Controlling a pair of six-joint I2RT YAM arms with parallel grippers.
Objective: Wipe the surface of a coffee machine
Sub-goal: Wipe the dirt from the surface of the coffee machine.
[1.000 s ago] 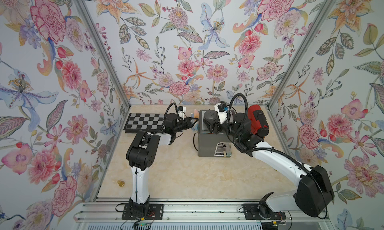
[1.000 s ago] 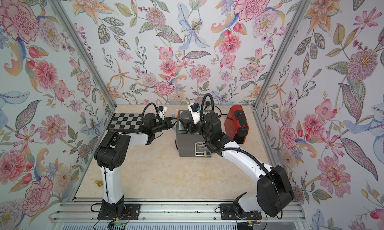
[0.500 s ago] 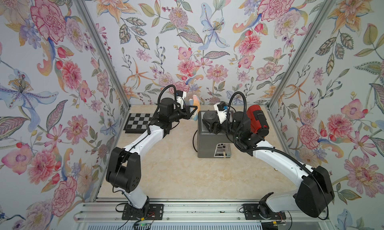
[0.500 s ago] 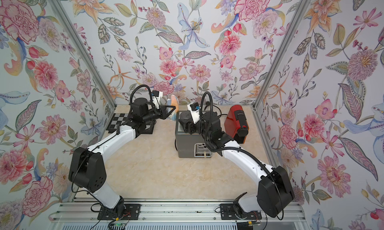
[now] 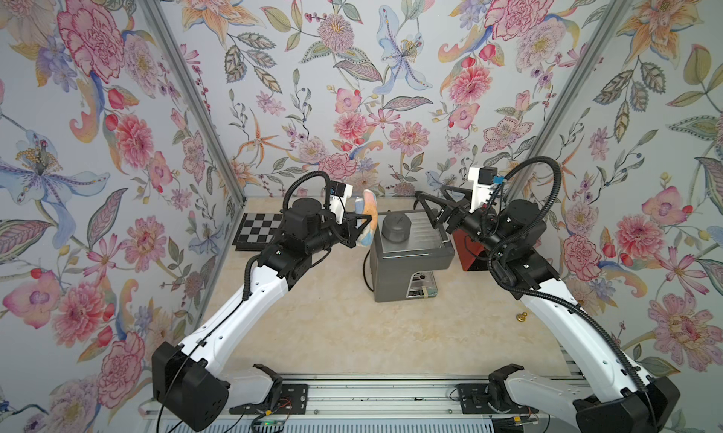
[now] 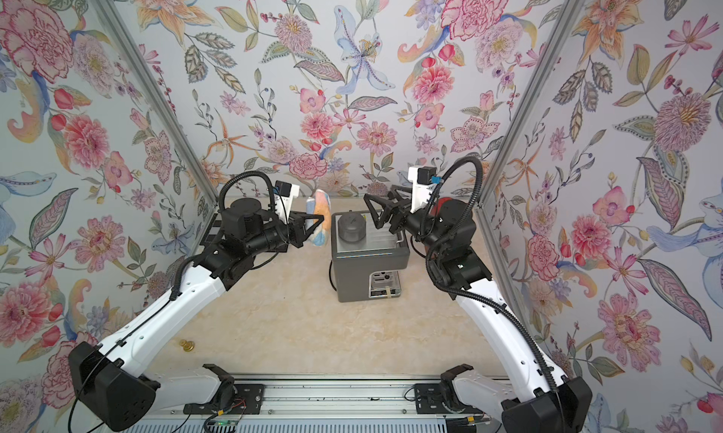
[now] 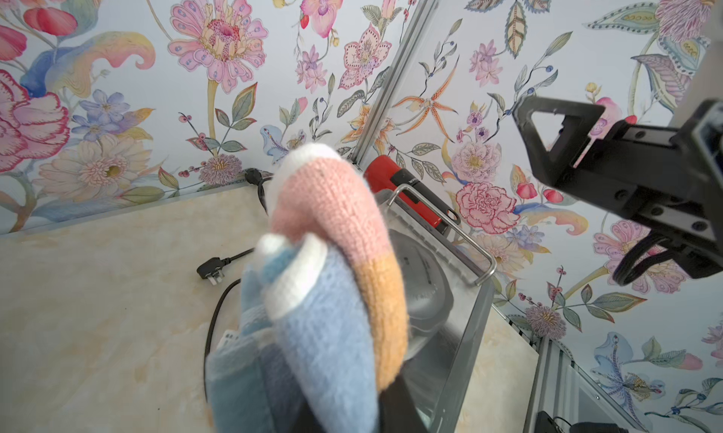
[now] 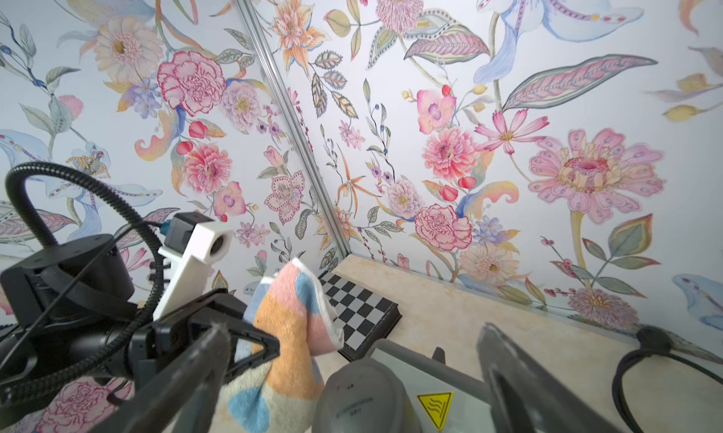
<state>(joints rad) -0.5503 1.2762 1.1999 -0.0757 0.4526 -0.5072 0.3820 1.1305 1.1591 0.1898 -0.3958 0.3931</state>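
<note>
The grey coffee machine (image 5: 410, 255) (image 6: 367, 261) stands at the back middle of the table, with a round dark lid (image 5: 395, 225) (image 8: 364, 396) on its top. My left gripper (image 5: 364, 227) (image 6: 317, 223) (image 7: 348, 407) is shut on a pastel striped cloth (image 5: 368, 210) (image 6: 321, 210) (image 7: 332, 247) (image 8: 289, 325), held in the air just left of the machine's top edge. My right gripper (image 5: 425, 209) (image 6: 371, 212) (image 8: 352, 333) hovers open over the right part of the top, empty.
A chessboard (image 5: 258, 231) (image 8: 360, 313) lies at the back left. A red appliance (image 5: 475, 255) (image 7: 395, 176) stands right of the machine. The black power cable and plug (image 7: 211, 270) trail behind it. A small brass piece (image 5: 521, 316) lies front right. Walls close in on three sides.
The left arm has lifted the cloth from low beside the machine to the level of its top. The right gripper has drawn back from the lid and opened wider.
</note>
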